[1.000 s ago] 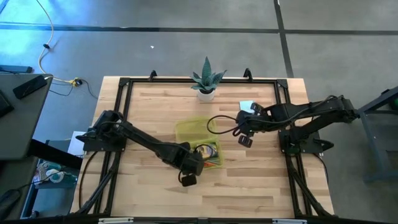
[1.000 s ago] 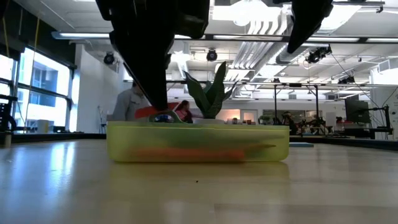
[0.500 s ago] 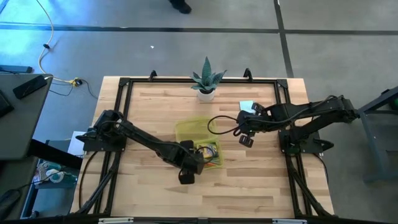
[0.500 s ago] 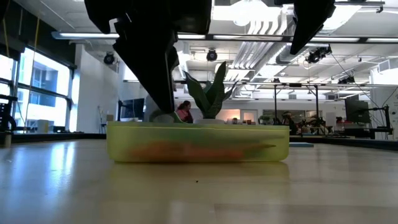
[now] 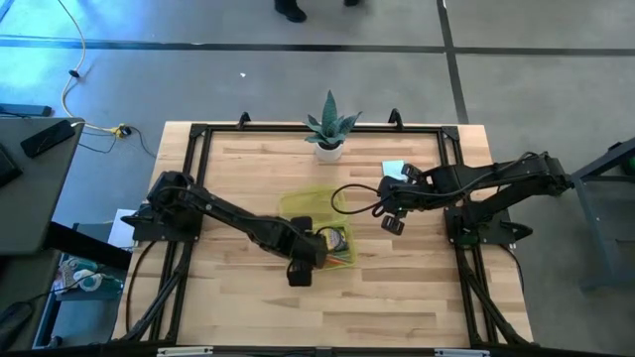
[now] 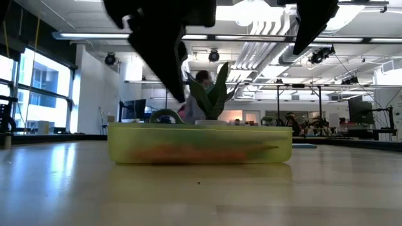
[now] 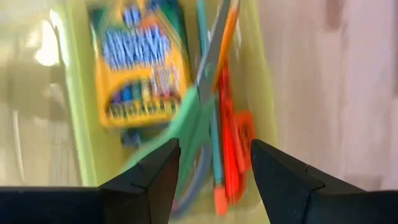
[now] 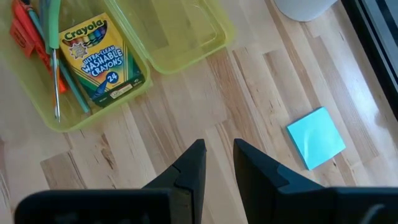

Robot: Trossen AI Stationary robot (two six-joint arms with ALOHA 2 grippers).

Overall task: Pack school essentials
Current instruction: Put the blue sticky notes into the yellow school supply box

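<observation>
The translucent yellow-green case (image 6: 201, 150) lies open mid-table, its lid (image 5: 303, 206) folded toward the far side. In its tray lie a crayon box (image 7: 140, 62), green-handled scissors (image 7: 199, 112) and orange and red pens (image 7: 230, 137). A scissor handle loop (image 6: 164, 116) sticks up above the tray's rim. My left gripper (image 7: 214, 146) hangs open over the tray's near end (image 5: 306, 253), with the scissor handle below and between its fingers and apart from them. My right gripper (image 5: 390, 213) hovers right of the case, narrowly open and empty (image 8: 217, 149). The light-blue notepad (image 8: 316, 138) lies flat on the table at the far right.
A spiky potted plant (image 5: 329, 127) stands at the table's far edge, behind the case. A black frame (image 5: 198, 139) runs around the table top. A black cable loops from the right arm over the lid (image 5: 342, 193). People stand in the room behind (image 6: 201, 78).
My left gripper has risen from the tray and shifted a little toward the table's far edge. The scissor handle loop now shows above the tray's rim, clear of the fingers. My right arm has kept still.
</observation>
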